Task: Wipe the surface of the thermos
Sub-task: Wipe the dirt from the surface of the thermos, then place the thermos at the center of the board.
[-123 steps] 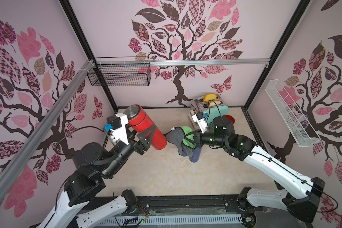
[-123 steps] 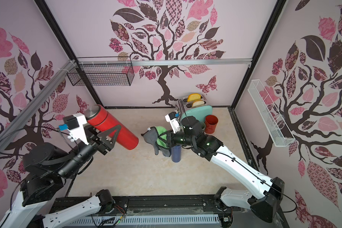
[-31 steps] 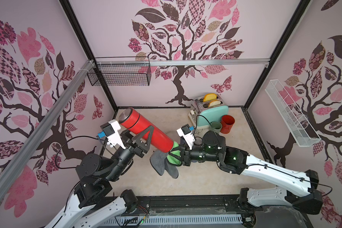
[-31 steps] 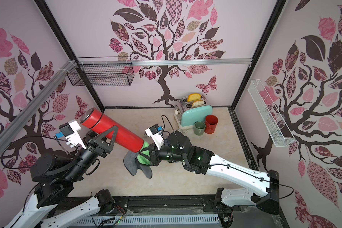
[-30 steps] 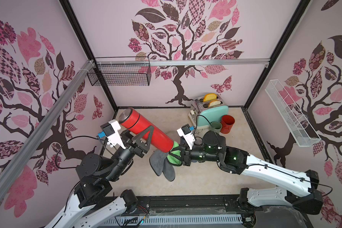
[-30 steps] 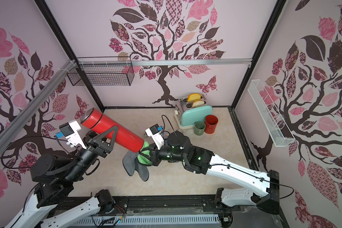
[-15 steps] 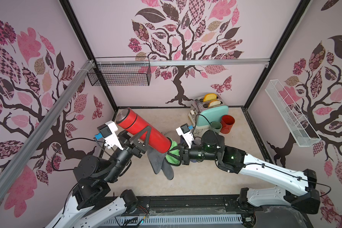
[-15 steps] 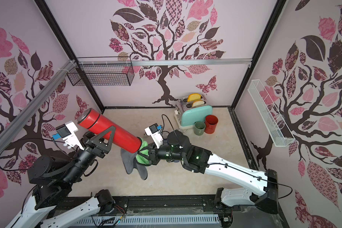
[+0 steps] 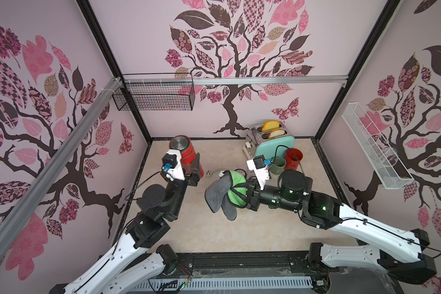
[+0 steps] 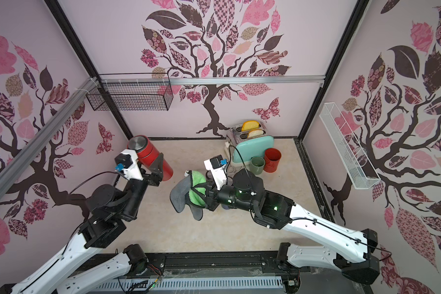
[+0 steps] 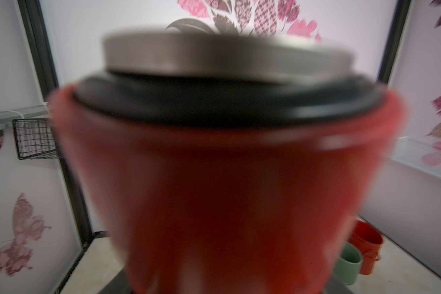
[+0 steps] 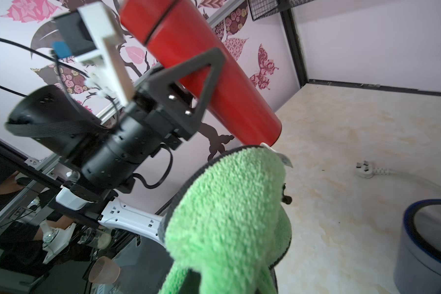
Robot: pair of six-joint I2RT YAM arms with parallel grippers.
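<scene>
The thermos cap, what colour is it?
Silver metal cap, on the red thermos; it shows best in a top view.

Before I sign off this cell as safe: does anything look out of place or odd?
One thing: a white power plug lies loose on the beige tabletop, plugged into nothing. The red cylindrical thermos is off the table only because the left gripper holds it up; the right gripper clamps the green-and-grey cloth.

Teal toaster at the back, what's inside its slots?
In the teal toaster stand two slices: a yellow-orange slice nearer the back wall and a paler tan slice in front of it. Their lower parts are hidden inside the slots.
</scene>
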